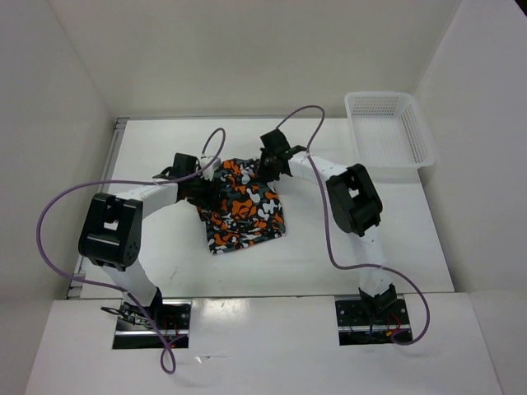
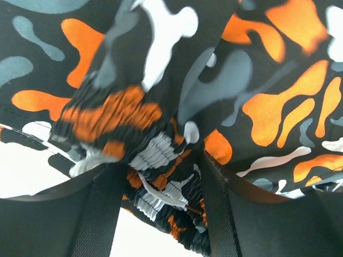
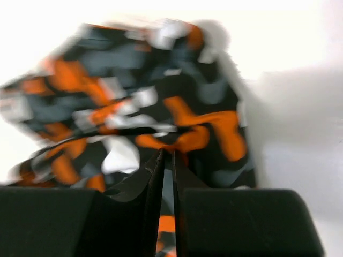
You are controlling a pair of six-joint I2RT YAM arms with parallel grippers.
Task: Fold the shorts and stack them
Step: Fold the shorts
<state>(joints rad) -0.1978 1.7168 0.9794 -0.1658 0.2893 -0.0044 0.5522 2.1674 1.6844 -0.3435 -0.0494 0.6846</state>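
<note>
Closest in, the left end effector (image 2: 158, 184) has its two black fingers (image 2: 102, 214) set apart with the gathered elastic waistband of the shorts (image 2: 161, 80) bunched loosely between them; a thin drawcord shows in the gap. The cloth rises in front of the end effector as a soft fold and fills nearly all that wrist's view. The print is blotchy: orange, grey and white patches on black, with the waistband ribbed in the same colours. The right end effector (image 3: 167, 160) has its fingers pressed almost together, a sliver of orange fabric pinched between them. That view is blurred, and the shorts spread ahead of it and to its left. From above, the shorts lie on the white worktop (image 1: 370, 247) as a crumpled, roughly square bundle between the two end effectors. The left one is at their far-left corner and the right one at their far-right corner. Their near hem sits well apart from both arm bases. Bare worktop runs along the near side of the bundle and out to the right of the right end effector. Farther right and beyond it, a white mesh basket (image 1: 354, 132) stands in the far corner, well apart from the shorts. White walls (image 1: 247, 49) close in the worktop at the back and both sides.
</note>
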